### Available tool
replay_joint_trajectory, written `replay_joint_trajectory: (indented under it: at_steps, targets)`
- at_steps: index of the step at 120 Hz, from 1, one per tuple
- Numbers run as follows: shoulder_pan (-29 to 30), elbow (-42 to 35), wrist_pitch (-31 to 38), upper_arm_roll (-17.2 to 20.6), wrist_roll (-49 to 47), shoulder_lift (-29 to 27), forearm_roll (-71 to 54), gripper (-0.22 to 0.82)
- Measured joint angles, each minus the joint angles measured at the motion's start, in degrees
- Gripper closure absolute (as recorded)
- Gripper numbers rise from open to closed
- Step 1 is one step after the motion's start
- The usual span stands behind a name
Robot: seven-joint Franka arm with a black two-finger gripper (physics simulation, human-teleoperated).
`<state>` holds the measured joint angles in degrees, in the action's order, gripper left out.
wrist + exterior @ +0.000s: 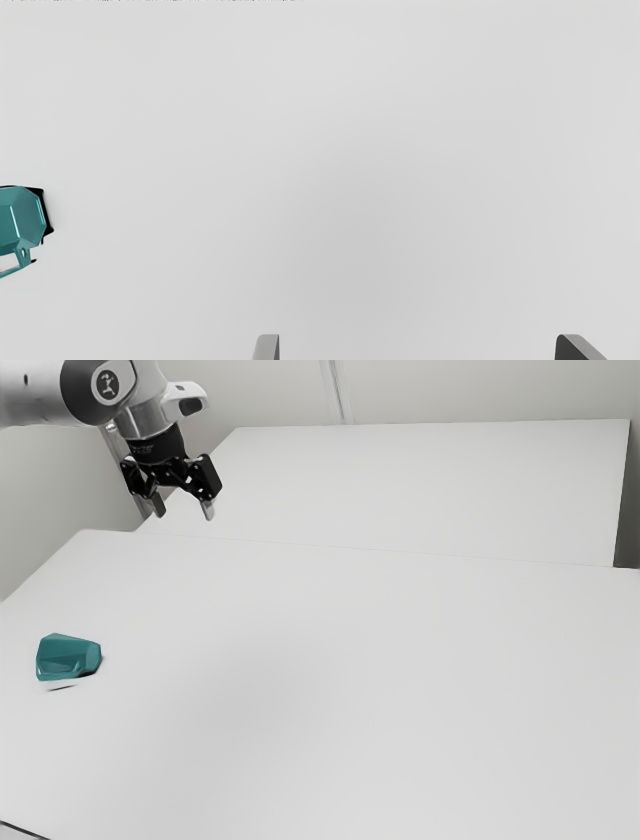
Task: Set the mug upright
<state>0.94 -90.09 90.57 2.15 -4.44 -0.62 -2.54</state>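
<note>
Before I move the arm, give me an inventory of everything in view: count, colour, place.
Mug: one, teal, lying on its side on the table near the exterior view's left edge.
Handle: one, teal, on the mug's side.
Table: one, white, under the mug.
Flat surface: one, white, beyond the table's far edge.
Walls: pale grey, behind; number unclear.
Arm: one, mostly white, entering from the exterior view's upper left.
Fingers: two, grey, above the table, apart, nothing between them.
</note>
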Motion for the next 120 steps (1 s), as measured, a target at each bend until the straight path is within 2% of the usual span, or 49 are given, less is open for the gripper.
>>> replay_joint_trajectory:
  at_steps: [48, 68, 97, 120]
  targets:
    - [-1.45, -0.21, 0.09, -0.20, -0.08, -0.13, -0.91, 0.00]
    - [-1.71, -2.52, 0.30, -0.16, 0.02, -1.36, -1.03, 0.00]
    - [1.45, -15.23, 5.38, -0.19, 0.00, -10.10, -0.44, 0.00]
    - [6.36, -21.75, 8.12, -0.60, -0.13, -12.33, 0.78, 0.00]
